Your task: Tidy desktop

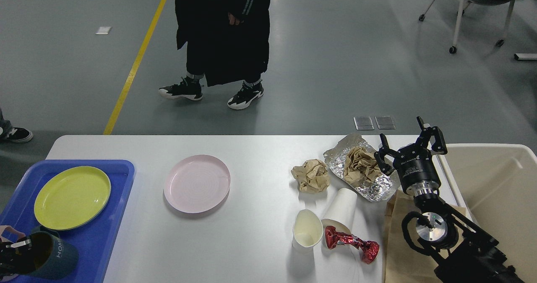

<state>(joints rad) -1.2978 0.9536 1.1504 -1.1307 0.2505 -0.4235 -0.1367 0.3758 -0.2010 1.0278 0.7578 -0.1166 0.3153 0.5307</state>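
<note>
The right gripper (409, 142) hangs with its two fingers spread wide and nothing between them, poised over the far right part of the desktop (251, 232), beside the beige bin (495, 182). Just to its left lies a foil sheet (377, 186) holding crumpled brown paper (360, 163), its long axis running from far-left to near-right; judged from here, this arm is much the nearer one for that litter. Further left sit a second paper wad (311, 175), two paper cups (307, 229), a red wrapper (351, 243) and a pink plate (197, 183). The left gripper (10, 253) is cut off at the frame's corner against a dark mug (48, 255) on the blue tray (105, 232); its state cannot be told.
</note>
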